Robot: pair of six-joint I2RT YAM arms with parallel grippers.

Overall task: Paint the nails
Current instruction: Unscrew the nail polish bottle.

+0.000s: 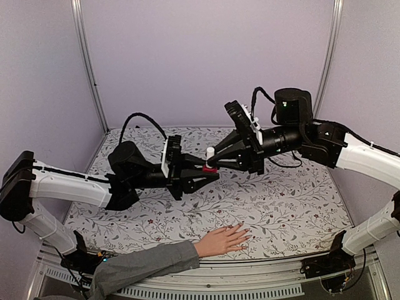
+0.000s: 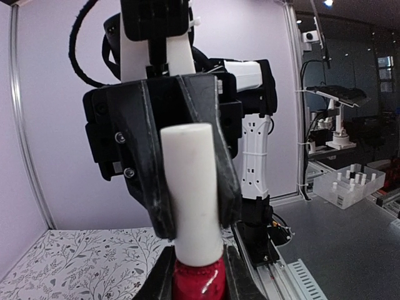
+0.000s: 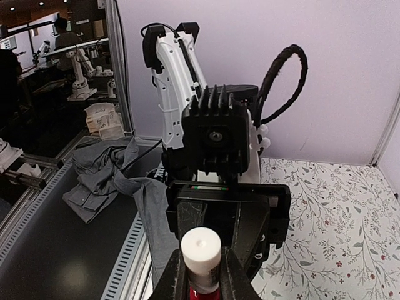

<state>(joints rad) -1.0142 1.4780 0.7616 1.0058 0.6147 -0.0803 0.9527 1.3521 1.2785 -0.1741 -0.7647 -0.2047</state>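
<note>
Bottle hangs midair, left gripper clamping its body, right gripper its cap; hand at table edge.

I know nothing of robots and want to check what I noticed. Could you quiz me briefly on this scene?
1. Which robot hand grips the white cap: A left, B right?
2. True or false: the red bottle stands on the table.
3. Fill in: the pale hand with the grey sleeve lies at the table's ____ edge.
Key: 1 B, the right hand. 2 False: the left hand and right hand hold it in the air. 3 near.
</note>
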